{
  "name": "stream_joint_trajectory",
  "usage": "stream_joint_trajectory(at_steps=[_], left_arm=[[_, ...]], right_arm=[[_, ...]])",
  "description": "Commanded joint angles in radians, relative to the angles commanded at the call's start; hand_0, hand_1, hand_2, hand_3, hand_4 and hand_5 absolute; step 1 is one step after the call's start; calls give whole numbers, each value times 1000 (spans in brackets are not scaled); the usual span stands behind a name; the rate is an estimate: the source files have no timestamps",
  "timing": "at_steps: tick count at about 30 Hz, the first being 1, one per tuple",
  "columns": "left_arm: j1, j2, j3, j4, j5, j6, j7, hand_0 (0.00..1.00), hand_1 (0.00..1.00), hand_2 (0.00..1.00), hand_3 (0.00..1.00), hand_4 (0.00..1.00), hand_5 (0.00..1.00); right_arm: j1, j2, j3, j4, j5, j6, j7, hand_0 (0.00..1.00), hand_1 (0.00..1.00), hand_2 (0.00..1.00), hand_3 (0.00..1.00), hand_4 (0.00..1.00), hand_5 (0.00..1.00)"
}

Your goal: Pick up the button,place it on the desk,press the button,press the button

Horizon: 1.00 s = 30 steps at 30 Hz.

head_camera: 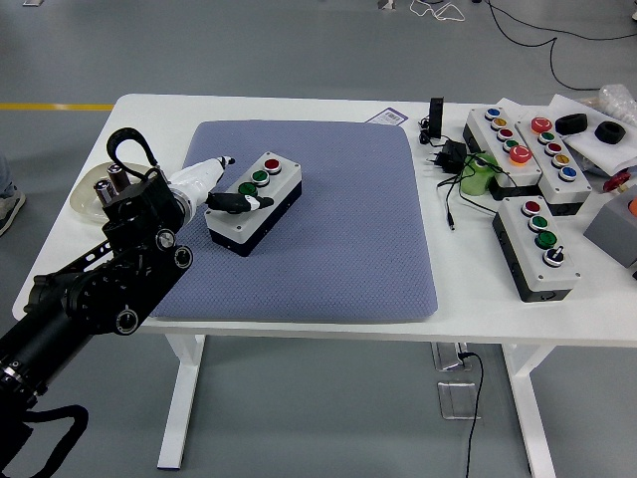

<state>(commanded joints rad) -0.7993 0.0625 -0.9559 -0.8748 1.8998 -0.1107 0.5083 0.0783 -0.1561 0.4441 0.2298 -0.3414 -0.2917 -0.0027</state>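
A white counter carries a blue-grey mat, and on the mat's left part sits a grey button box with a red and two green buttons and a black switch on top. The robot's left hand reaches in from the counter's left edge, its white fingers loosely spread and a dark fingertip resting on the box's top at the switch end. More button boxes crowd the counter's far right corner.
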Motion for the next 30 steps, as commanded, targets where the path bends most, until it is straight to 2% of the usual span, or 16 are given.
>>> stream_joint_trajectory(at_steps=[9, 10, 15, 16, 21, 22, 27, 28, 30], left_arm=[[-25, -24, 52, 64, -12, 19, 32, 998, 998, 998, 998, 998, 757], [-29, -29, 61, 76, -8, 23, 36, 976, 998, 998, 998, 998, 697], [-49, -46, 98, 117, 11, 33, 59, 976, 998, 998, 998, 998, 697], [-54, -51, 105, 125, 15, 38, 64, 875, 979, 998, 998, 998, 453], [-67, -61, 144, 138, 56, 65, 92, 875, 979, 998, 998, 998, 453], [-67, -61, 150, 137, 63, 72, 95, 500, 675, 746, 957, 834, 51], [-66, -55, 178, 136, 113, 70, 90, 500, 675, 746, 957, 834, 51], [-65, -54, 179, 136, 114, 70, 88, 405, 380, 402, 664, 662, 2], [-63, -51, 182, 138, 125, 73, 83, 405, 380, 402, 664, 662, 2]], right_arm=[[-7, -2, -4, 0, 0, 0, 0, 629, 549, 587, 636, 219, 269], [-7, -2, -7, 0, 1, 0, 0, 629, 550, 587, 636, 219, 269], [-8, -3, -5, 0, -3, 0, 0, 629, 550, 587, 636, 219, 269], [-8, -2, -4, 0, -4, 0, 0, 629, 549, 587, 636, 219, 268], [-6, -2, 2, 0, -9, 0, 1, 629, 549, 587, 636, 219, 268], [-6, -2, 2, 0, -9, 0, 1, 630, 549, 586, 636, 219, 267], [-4, -1, 4, -1, -11, 0, 1, 630, 549, 586, 636, 219, 267], [-4, -1, 5, -1, -11, 0, 1, 629, 549, 584, 636, 219, 266], [-4, -1, 5, -1, -12, 0, 1, 629, 549, 584, 636, 219, 266]])
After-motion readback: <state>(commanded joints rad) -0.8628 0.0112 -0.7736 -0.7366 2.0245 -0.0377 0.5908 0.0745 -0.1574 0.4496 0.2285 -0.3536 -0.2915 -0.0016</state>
